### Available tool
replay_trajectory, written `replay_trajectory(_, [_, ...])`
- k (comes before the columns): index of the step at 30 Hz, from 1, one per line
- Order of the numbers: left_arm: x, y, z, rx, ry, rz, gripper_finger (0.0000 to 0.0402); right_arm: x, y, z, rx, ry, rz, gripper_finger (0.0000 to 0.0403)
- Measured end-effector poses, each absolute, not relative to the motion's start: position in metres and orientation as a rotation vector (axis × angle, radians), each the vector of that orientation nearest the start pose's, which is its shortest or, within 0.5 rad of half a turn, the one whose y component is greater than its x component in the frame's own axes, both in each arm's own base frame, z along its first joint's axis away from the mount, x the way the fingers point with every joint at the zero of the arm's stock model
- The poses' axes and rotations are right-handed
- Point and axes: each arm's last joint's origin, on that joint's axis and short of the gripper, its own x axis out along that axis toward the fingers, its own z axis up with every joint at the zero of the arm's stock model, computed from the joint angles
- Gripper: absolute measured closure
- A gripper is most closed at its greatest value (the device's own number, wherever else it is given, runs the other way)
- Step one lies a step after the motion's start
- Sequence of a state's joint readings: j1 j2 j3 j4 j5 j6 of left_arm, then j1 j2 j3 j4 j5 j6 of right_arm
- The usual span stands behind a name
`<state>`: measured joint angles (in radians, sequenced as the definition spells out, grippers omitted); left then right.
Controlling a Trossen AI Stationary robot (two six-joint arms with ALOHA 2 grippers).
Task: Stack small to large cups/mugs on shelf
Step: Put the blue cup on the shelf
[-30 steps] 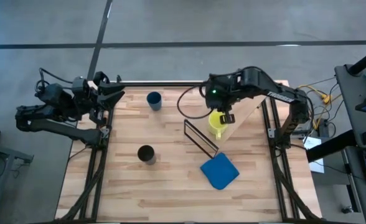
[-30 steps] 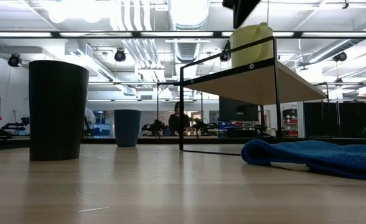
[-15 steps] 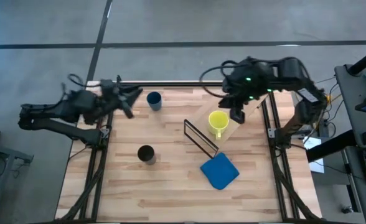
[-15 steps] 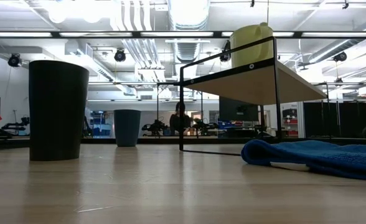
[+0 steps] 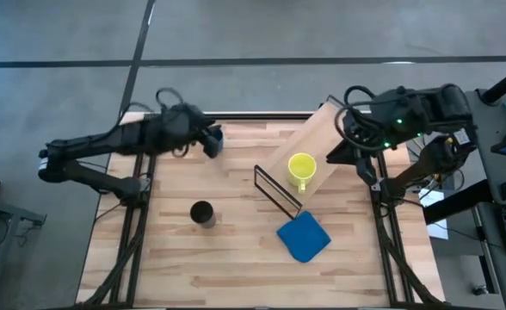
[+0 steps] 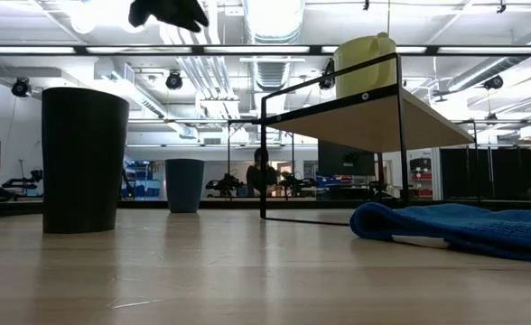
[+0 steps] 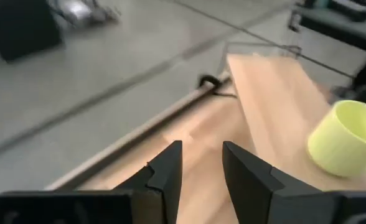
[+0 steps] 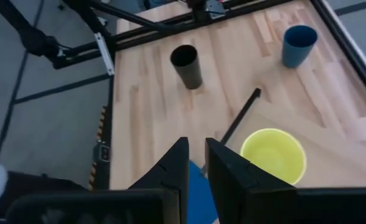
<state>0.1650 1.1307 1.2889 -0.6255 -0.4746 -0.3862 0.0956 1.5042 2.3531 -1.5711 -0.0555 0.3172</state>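
Note:
The yellow mug (image 5: 301, 168) stands upright on its base on the light-wood shelf (image 5: 320, 138), and also shows in the low view as the mug (image 6: 367, 56) on the shelf (image 6: 374, 113). The dark blue cup (image 5: 219, 136) and the black cup (image 5: 201, 213) stand on the tabletop. My left gripper (image 5: 207, 139) hovers open over the blue cup (image 6: 184, 185), high above it in the low view (image 6: 166, 11). My right gripper (image 5: 343, 155) is open with a narrow gap and sits back past the shelf's right side, clear of the mug (image 8: 273, 152).
A flat blue pad (image 5: 305, 238) lies on the table, near the shelf's black frame (image 5: 274, 189). Bare tabletop (image 5: 236, 258) stretches along the near side. A person (image 6: 258, 171) stands in the room beyond the table.
My left gripper has swung from the table's far left corner rightward along the far edge and now hangs over the blue cup. My right gripper has drawn back from the yellow mug toward the right edge. The mug stays where it stood on the shelf.

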Motion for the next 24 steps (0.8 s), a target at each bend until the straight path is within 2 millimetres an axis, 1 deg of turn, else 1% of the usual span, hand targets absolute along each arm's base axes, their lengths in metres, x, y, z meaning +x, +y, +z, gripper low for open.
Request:
replay_trajectory(3, [0.227,0.069,0.400,-0.366,0.443,0.620,0.0301,0.190,0.023,0.527,0.313,0.741,0.032,0.0355])
replay_trajectory(6, [0.238,0.092,0.392,-0.394,0.559,0.675,0.0301,0.190,0.027,0.526,0.325,0.747,0.039,0.0355])
replay_trajectory(9, [0.240,0.119,0.383,-0.450,0.696,0.740,0.0301,0.191,0.031,0.526,0.348,0.755,0.046,0.0355])
replay_trajectory(11, [0.242,0.135,0.372,-0.499,0.788,0.762,0.0301,0.192,0.035,0.525,0.348,0.762,0.059,0.0355])
replay_trajectory(14, [0.250,0.154,0.348,-0.543,0.902,0.802,0.0301,0.193,0.041,0.524,0.336,0.772,0.087,0.0355])
replay_trajectory(18, [0.262,0.169,0.326,-0.568,0.974,0.826,0.0301,0.194,0.048,0.523,0.322,0.784,0.119,0.0355])
replay_trajectory(24, [0.279,0.178,0.299,-0.610,1.063,0.801,0.0301,0.197,0.056,0.521,0.307,0.801,0.146,0.0355])
